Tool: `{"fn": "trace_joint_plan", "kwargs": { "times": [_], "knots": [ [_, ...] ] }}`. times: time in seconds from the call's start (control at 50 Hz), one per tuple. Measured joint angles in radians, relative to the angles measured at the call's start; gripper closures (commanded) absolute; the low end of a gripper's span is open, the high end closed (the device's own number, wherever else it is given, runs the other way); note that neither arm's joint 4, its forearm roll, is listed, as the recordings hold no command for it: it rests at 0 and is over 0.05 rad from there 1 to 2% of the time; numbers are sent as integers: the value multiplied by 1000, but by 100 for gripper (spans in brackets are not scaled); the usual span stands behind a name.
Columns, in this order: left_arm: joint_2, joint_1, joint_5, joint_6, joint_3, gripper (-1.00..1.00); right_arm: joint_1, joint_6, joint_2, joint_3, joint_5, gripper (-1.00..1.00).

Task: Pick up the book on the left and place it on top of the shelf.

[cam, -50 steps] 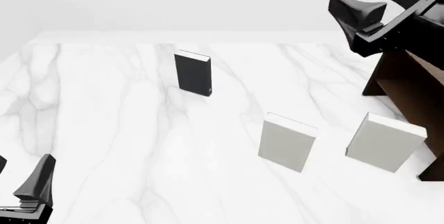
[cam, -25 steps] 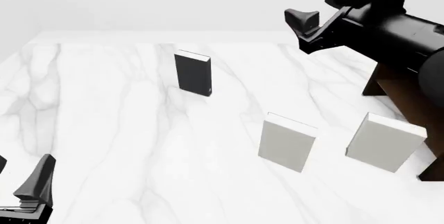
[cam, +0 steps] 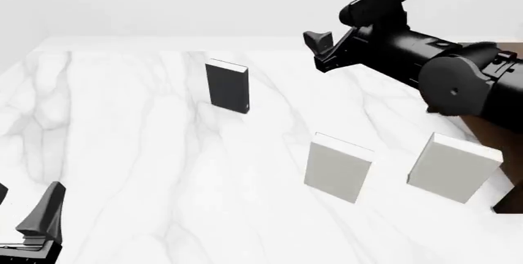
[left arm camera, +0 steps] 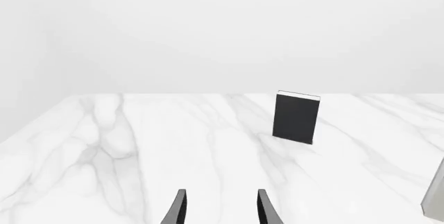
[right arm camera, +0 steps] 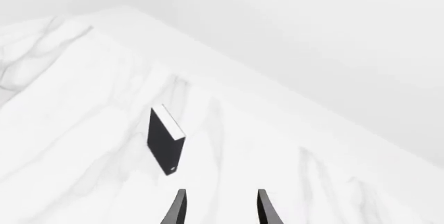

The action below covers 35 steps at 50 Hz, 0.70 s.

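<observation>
The dark charcoal book [cam: 227, 86] stands upright on the marble table at the far left-centre; it also shows in the left wrist view [left arm camera: 297, 117] and the right wrist view [right arm camera: 165, 141]. My right gripper [cam: 318, 49] is open and empty, in the air to the right of the book and above it, with its fingers [right arm camera: 178, 207] pointing toward the book. My left gripper [cam: 24, 207] is open and empty at the near left corner, far from the book. Only a sliver of the brown shelf [cam: 500, 138] shows at the right edge, behind my right arm.
Two pale grey-white books [cam: 337, 167] [cam: 454, 167] stand upright at the near right, the right one close to the shelf. The edge of one shows in the left wrist view [left arm camera: 435, 193]. The marble table [cam: 122, 154] extends to a white back wall.
My right arm has swung left from the upper right corner toward the dark book, and now covers most of the shelf. The left arm and the books have not moved.
</observation>
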Motion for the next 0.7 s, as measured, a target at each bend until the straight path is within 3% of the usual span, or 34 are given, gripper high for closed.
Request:
{"fn": "trace_joint_plan", "kwargs": {
  "times": [0.7],
  "knots": [
    [0,0,0,0,0,-100,28,40,239,-111,-82,-100]
  ]
}}
